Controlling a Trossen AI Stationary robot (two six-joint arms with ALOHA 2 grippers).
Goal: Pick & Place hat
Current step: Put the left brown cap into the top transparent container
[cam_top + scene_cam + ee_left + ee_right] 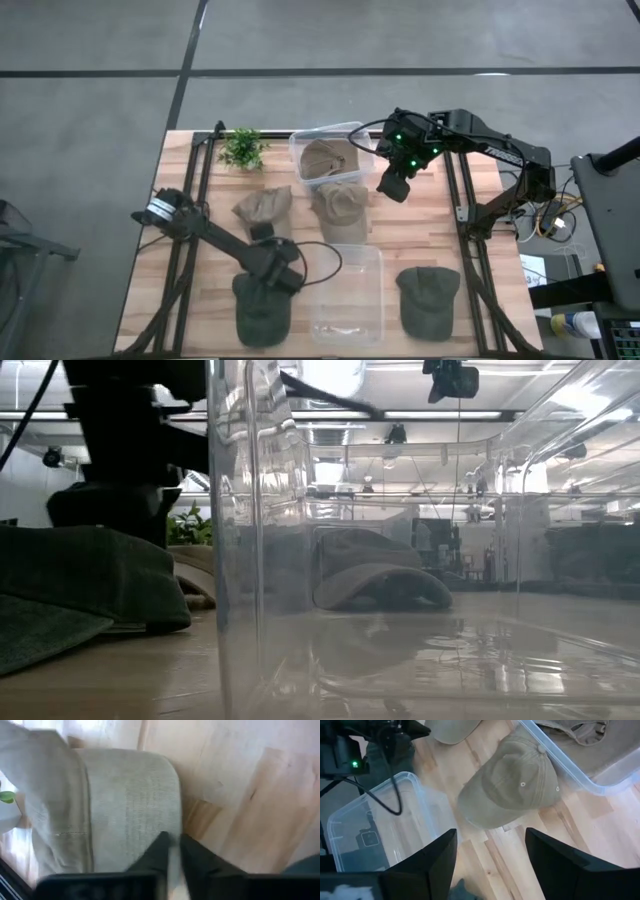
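The khaki cap (512,785) lies crown up on the wooden table (480,290) at mid-table, just near of the far clear bin (300,148), its crown touching or slightly under that bin's rim; I cannot tell which. I hold my right gripper (490,862) in the air above it and a little to the right, fingers partly open, so the cap sits framed between them in my wrist view. I judge this is the approach before a descent, with the jaws opened early so they can straddle the soft crown.

The far bin already holds one tan cap (322,158), which suggests it is where caps go. The near clear bin (345,290) stands empty between the two dark green caps, one at the near left (262,315) and one at the near right (428,298). A crumpled tan cap (262,206) lies left of my target, and a small potted plant (241,148) stands at the far left, clear of the work.

My left gripper (172,852) is low at the near left, between the crumpled tan cap and the dark green cap. Its fingers are pressed nearly together with only a thin gap, and pale fabric fills the view just beyond the tips. I cannot tell whether they pinch cloth.

The khaki fabric looks limp, so I expect it to fold when pinched.
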